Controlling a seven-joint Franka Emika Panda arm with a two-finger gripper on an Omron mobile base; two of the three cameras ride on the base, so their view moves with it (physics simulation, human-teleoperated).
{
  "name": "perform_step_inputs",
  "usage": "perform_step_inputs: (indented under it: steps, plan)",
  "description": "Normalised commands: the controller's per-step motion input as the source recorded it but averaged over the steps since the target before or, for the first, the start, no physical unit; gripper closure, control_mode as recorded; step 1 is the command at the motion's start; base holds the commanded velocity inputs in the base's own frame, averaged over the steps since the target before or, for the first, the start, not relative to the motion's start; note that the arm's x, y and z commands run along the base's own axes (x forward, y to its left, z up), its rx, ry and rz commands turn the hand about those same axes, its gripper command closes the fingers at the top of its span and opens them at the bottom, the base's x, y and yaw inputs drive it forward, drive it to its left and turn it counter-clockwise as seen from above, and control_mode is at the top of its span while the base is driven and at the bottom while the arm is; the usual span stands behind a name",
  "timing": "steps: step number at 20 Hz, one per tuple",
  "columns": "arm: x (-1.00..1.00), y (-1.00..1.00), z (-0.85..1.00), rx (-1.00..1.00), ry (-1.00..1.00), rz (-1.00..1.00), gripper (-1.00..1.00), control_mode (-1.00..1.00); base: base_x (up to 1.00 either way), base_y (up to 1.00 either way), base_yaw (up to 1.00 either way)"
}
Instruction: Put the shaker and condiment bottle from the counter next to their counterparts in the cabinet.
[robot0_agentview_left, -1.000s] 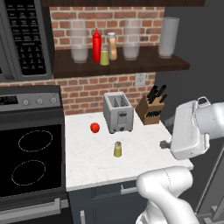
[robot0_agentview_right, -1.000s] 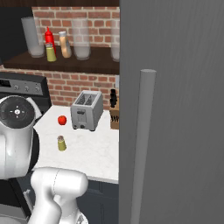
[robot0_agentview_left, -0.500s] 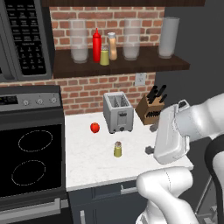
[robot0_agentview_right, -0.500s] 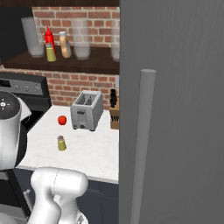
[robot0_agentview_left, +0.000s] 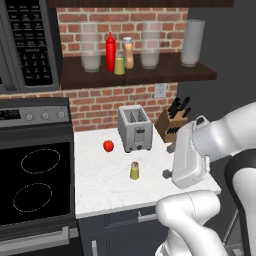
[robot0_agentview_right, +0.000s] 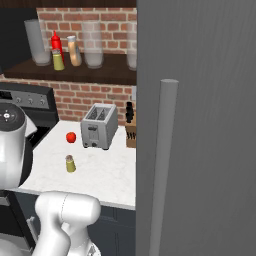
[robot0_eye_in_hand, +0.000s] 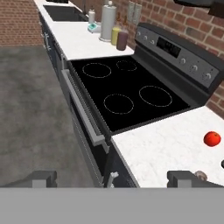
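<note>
While shaker (robot0_agentview_left: 134, 170) sits near toaster on counter (robot0_agentview_left: 100, 180), arm bends low at right; claw (robot0_eye_in_hand: 113, 178) spread, empty, facing stove (robot0_eye_in_hand: 127, 94)

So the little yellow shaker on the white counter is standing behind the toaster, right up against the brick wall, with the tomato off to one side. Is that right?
Not quite. The shaker stands in front of the toaster, out on the open counter toward its front edge, away from the brick wall. The left base view shows it. The tomato does sit off to one side of the toaster.
</note>
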Motion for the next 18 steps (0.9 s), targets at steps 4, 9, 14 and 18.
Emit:
perform_step_inputs:
  steps: [4,9,14,18]
  plan:
    - [0.0,0.01,-0.24,0.0,-0.07,0.0,-1.0,-1.0,0.0,0.0,0.0]
    - [0.01,0.0,-0.26,0.0,-0.12,0.0,-1.0,-1.0,0.0,0.0,0.0]
    - [0.01,0.0,-0.28,0.0,-0.17,0.0,-1.0,-1.0,0.0,0.0,0.0]
    - [0.0,0.0,-0.35,0.0,-0.2,0.0,-1.0,-1.0,0.0,0.0,0.0]
